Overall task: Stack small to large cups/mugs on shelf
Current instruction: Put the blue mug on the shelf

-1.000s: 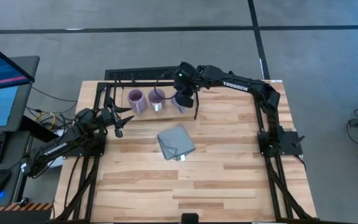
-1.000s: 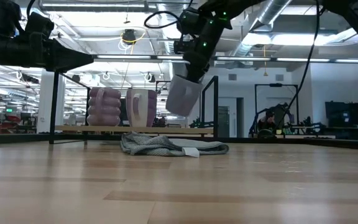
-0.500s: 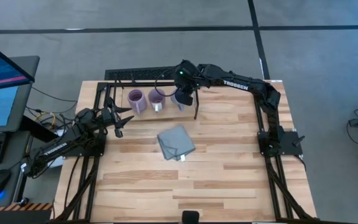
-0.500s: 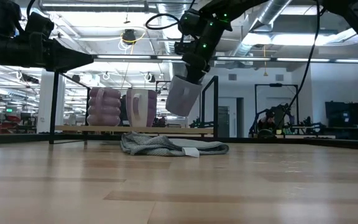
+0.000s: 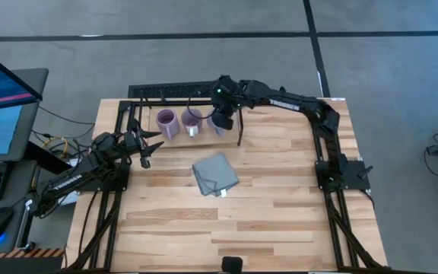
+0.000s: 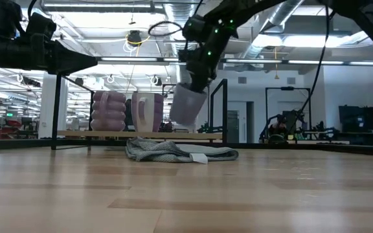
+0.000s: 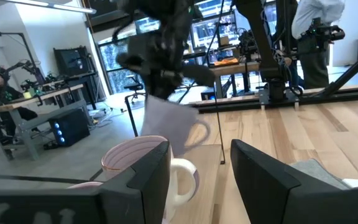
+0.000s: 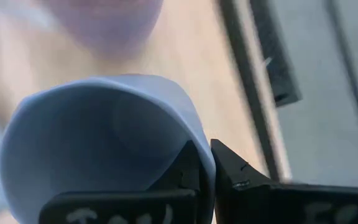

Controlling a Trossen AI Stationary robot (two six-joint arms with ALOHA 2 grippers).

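The light purple mug (image 5: 166, 122) and the darker purple mug (image 5: 192, 120) with a white handle stand upright side by side on the shelf board (image 5: 175, 139) at the table's far left. They also show in the low view, the light one (image 6: 109, 111) and the darker one (image 6: 147, 111). My right gripper (image 5: 223, 113) is shut on the blue-grey mug (image 6: 186, 106) just right of the darker mug, above the shelf (image 6: 96, 134). My left gripper (image 5: 145, 154) is open and empty, near the shelf's left end. My right gripper holds the blue-grey mug by its rim (image 8: 199, 154), one finger (image 8: 185, 174) inside the mug and one (image 8: 241, 174) outside. The fingers come from above, slanting down. The mug hangs tilted below the gripper, clear of the shelf board (image 6: 173, 134).
A folded grey-blue cloth (image 5: 215, 174) lies mid-table, near side of the shelf. The shelf's upright black divider (image 6: 225, 110) stands just right of the held mug. Black frame rods (image 5: 173, 100) run along the shelf's far side. People show in the room beyond (image 7: 312, 37).
My right gripper has carried the blue-grey mug a little toward the table's left, closer to the darker purple mug, and slightly down. The mug stays tilted and clear of the shelf board.
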